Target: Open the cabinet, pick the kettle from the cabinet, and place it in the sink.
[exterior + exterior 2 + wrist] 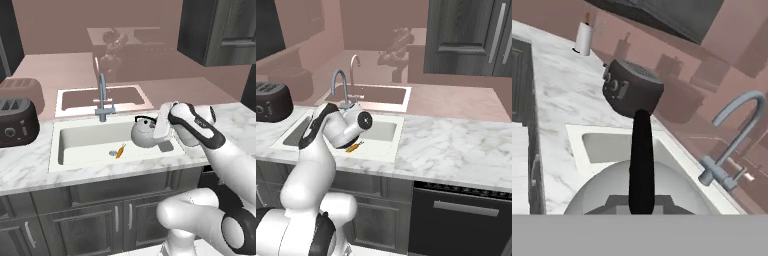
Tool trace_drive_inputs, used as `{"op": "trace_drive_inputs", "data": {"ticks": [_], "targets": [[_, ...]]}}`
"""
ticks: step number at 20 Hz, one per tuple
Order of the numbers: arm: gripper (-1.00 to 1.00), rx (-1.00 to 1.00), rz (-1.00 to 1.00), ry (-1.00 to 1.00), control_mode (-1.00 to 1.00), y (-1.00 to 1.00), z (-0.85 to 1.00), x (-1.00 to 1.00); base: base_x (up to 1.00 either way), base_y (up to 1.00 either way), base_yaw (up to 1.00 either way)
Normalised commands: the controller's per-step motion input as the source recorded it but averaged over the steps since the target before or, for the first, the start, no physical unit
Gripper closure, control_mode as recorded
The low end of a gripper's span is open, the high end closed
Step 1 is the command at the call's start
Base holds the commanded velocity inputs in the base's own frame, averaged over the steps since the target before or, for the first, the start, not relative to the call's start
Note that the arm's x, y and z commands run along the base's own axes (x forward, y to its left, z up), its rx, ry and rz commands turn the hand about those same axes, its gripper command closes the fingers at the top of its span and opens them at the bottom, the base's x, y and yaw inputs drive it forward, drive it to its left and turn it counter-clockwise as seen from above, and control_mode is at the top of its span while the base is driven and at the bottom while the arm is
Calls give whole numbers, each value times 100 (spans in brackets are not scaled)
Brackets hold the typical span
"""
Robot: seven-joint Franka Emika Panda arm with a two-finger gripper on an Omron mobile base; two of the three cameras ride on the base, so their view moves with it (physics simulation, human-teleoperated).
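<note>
Kettle over the sink, held by its handle.

Centre-right of the left base view: the end effector (161,131) is clamped narrow on the kettle's black loop handle (641,160). The kettle (145,134) is held out to the left of it, at the right end of the sink (85,150), right of the faucet (103,100). A small carrot (120,150) lies on the basin floor just left; releasing looks like the remaining step.
</note>
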Motion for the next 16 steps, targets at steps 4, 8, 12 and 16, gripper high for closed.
{"op": "trace_drive_inputs", "data": {"ticks": [4,8,12,16], "targets": [[100,0,28,1,-100,1,0,26,0,0,0],[100,-4,22,0,-100,10,0,21,0,0,0],[100,-7,15,0,-100,18,-1,22,0,0,0],[100,-5,10,0,-100,16,-4,18,0,0,0]]}}
